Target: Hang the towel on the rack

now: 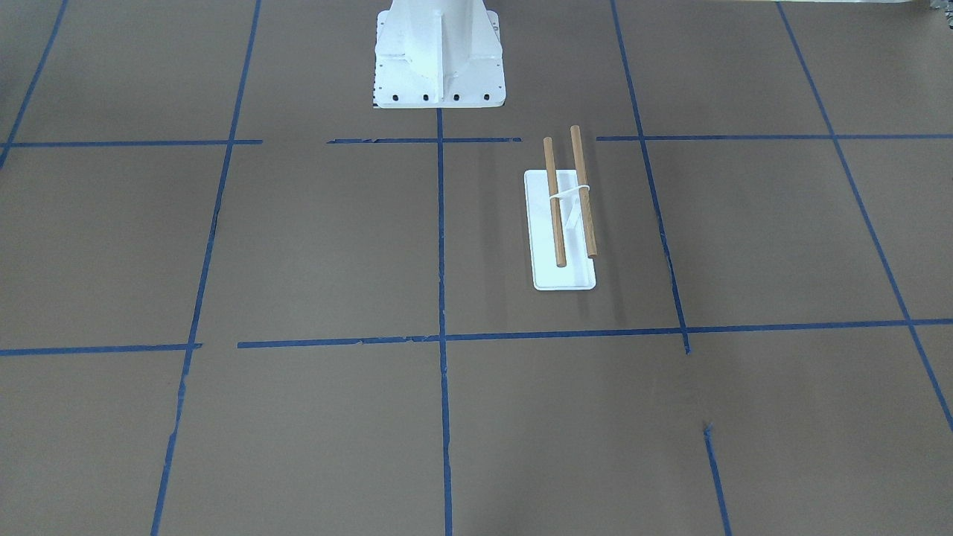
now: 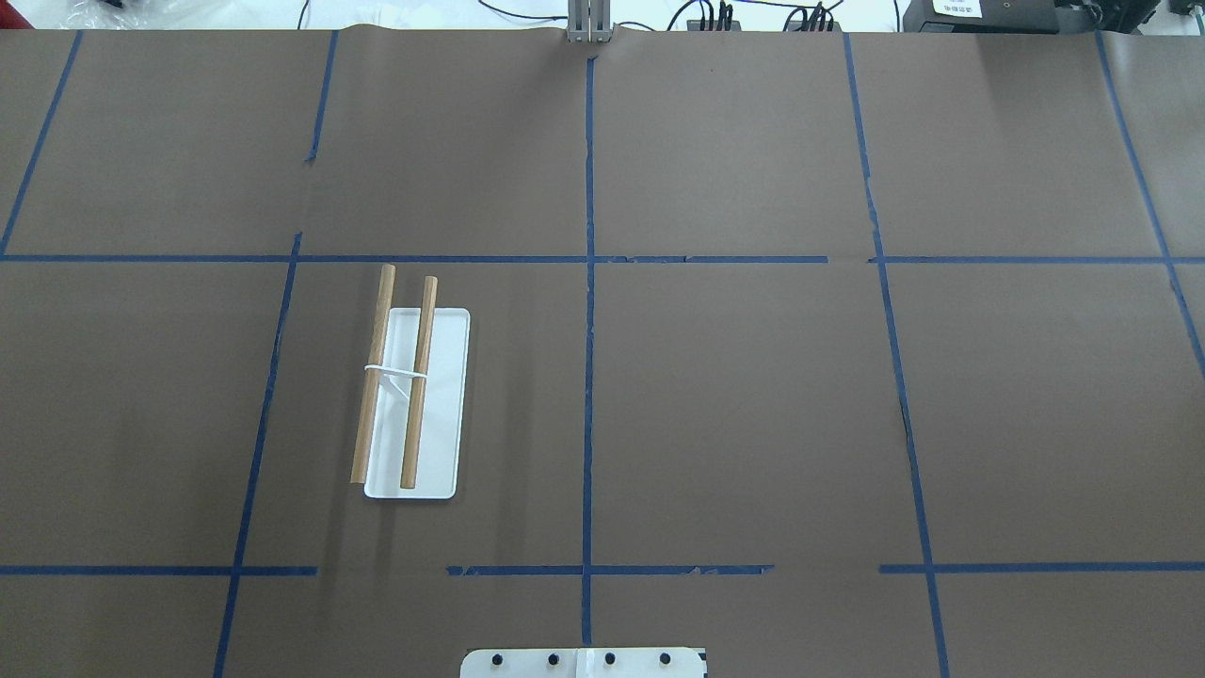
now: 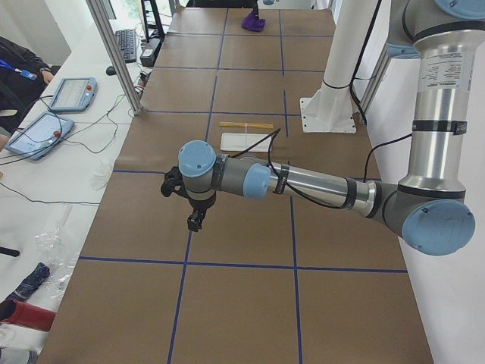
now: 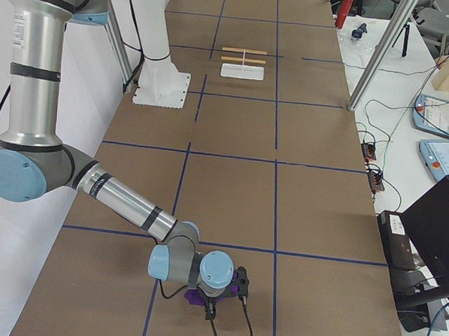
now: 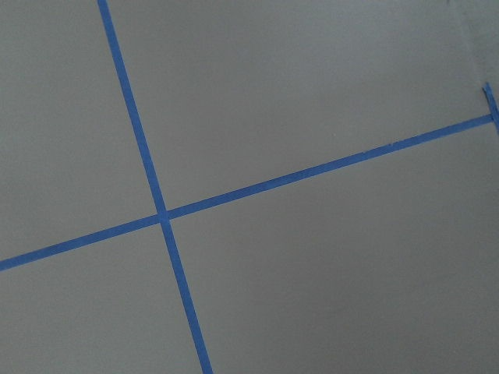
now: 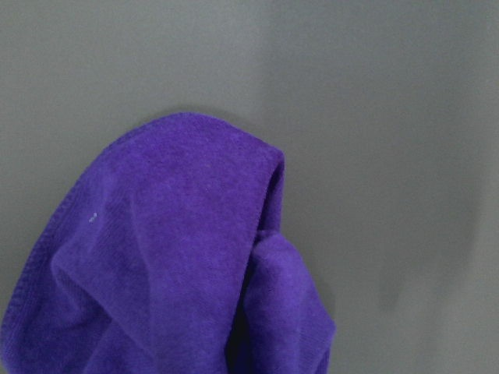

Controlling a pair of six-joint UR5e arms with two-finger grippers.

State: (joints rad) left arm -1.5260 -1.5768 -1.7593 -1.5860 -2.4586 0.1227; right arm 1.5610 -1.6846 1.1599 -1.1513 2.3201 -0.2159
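Observation:
The rack (image 1: pixel 555 208) stands on the brown table with its two wooden rods bare; it also shows in the overhead view (image 2: pixel 442 405) and both side views (image 3: pixel 246 141) (image 4: pixel 243 70). The purple towel (image 6: pixel 179 257) lies bunched on the table, close under the right wrist camera. In the right side view my right gripper (image 4: pixel 211 306) is low over the towel (image 4: pixel 193 295) at the table's near end, far from the rack. My left gripper (image 3: pixel 195 221) hangs above bare table at the opposite end. The towel (image 3: pixel 254 23) shows small and far there. I cannot tell either gripper's state.
The white robot pedestal (image 1: pixel 438 59) stands behind the rack. Blue tape lines (image 5: pixel 162 214) grid the table. Tablets (image 3: pixel 72 92) and cables lie on the side bench. An aluminium post (image 4: pixel 377 52) and a red bottle (image 4: pixel 343 9) stand at the table's edge.

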